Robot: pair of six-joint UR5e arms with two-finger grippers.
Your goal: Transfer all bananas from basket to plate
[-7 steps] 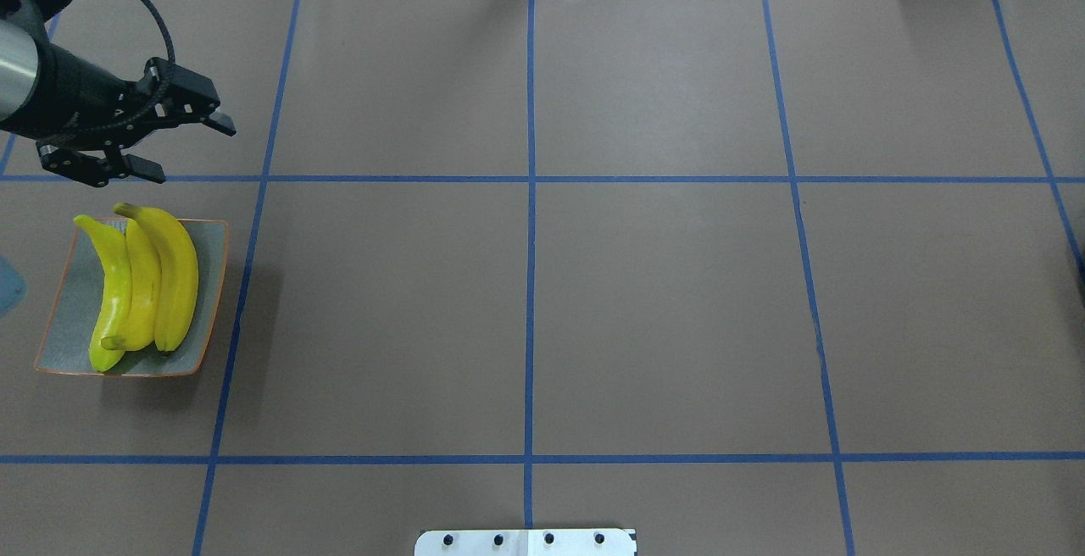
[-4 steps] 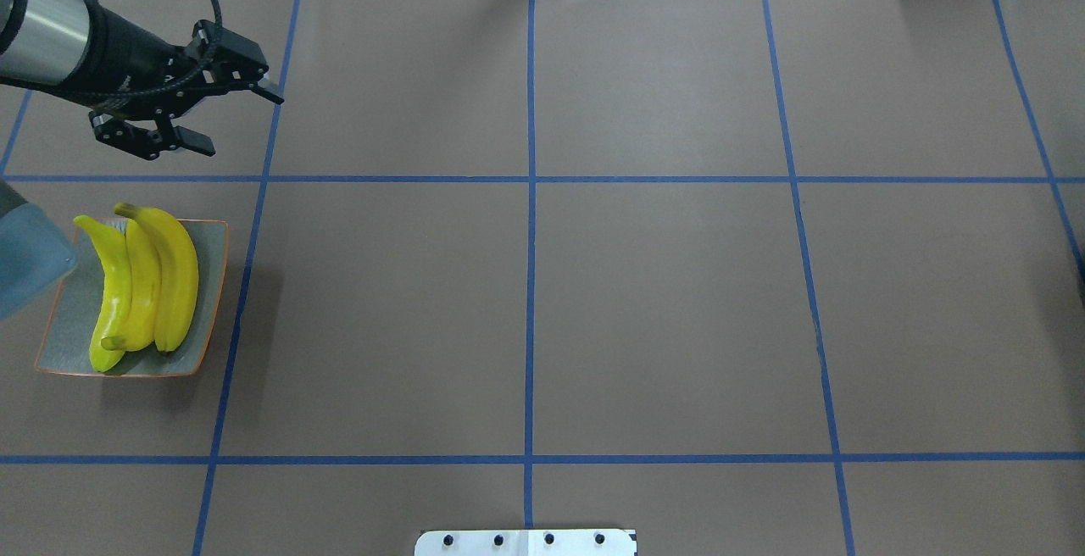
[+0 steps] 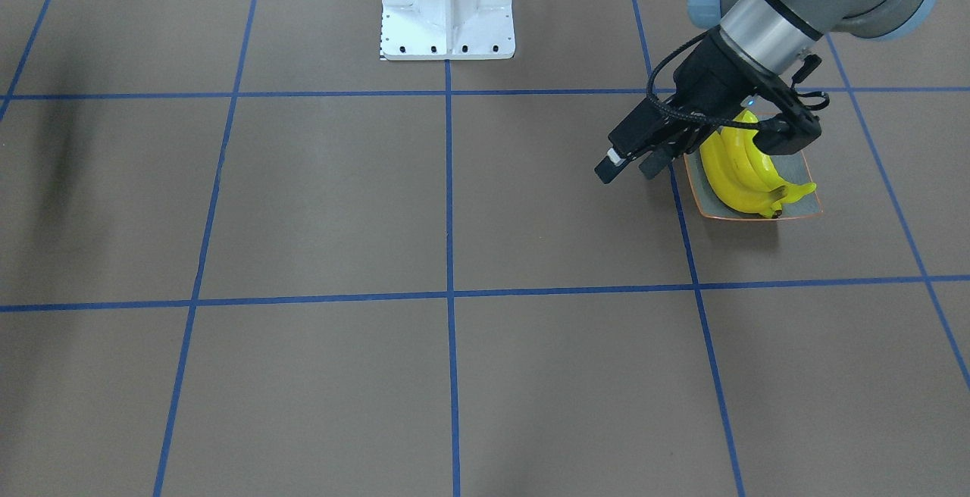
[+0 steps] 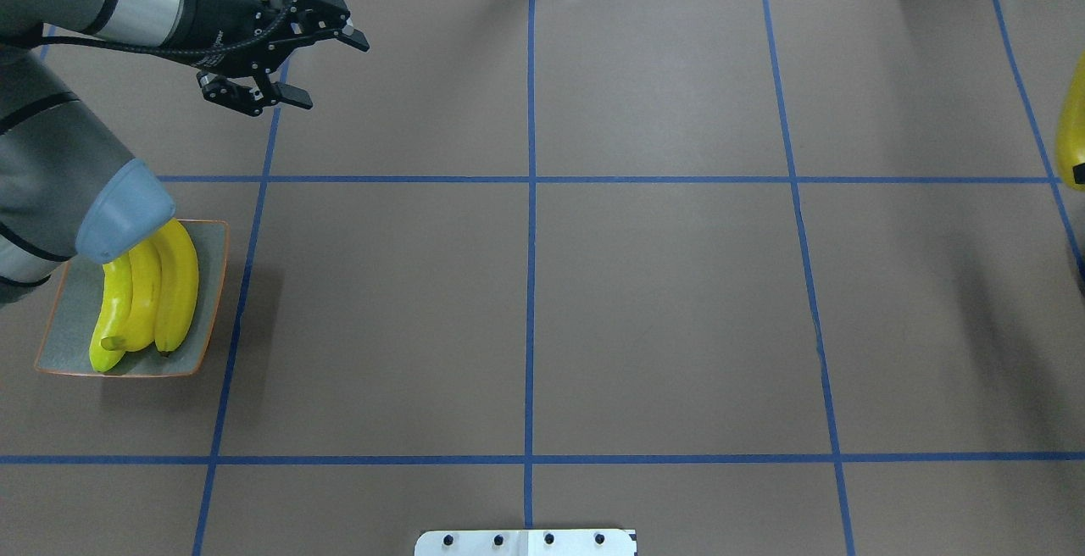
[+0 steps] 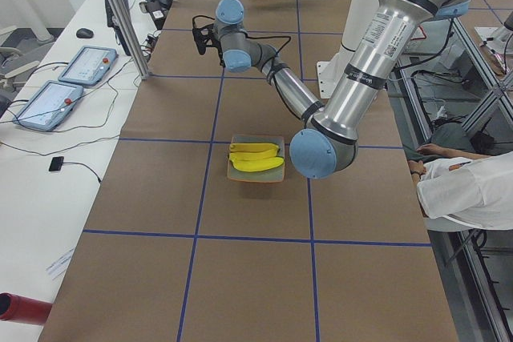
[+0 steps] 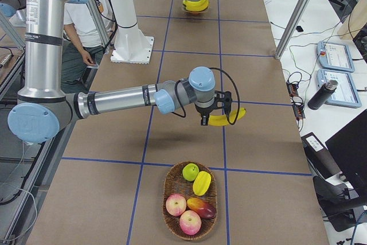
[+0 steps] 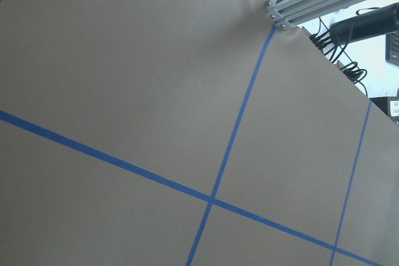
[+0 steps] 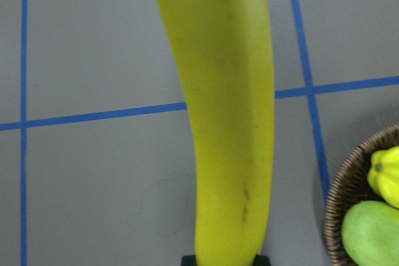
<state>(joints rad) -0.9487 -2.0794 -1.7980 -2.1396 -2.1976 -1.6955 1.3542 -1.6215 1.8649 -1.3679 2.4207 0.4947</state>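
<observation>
Three yellow bananas (image 4: 157, 293) lie side by side on the square grey-green plate (image 4: 63, 348) at the table's left; they also show in the front view (image 3: 739, 171) with the plate (image 3: 799, 209). My left gripper (image 4: 332, 73) is open and empty, above the table well beyond the plate, and also shows in the front view (image 3: 626, 172). My right gripper (image 6: 205, 120) is shut on a fourth banana (image 6: 226, 117) and holds it above the table beside the wicker basket (image 6: 170, 190). This banana fills the right wrist view (image 8: 230, 123) and shows at the overhead view's right edge (image 4: 1072, 128).
The basket (image 8: 340, 204) holds apples, a green fruit and a yellow star-shaped fruit. My left arm's elbow (image 4: 127, 217) covers the plate's far corner. The white robot base (image 3: 447, 12) stands at the table's middle edge. An operator (image 5: 473, 190) sits by the robot's side.
My left gripper has moved away from the plate, farther and to the right in the overhead view, still open. The left elbow now overlaps the plate. The held banana has entered at the right edge.
</observation>
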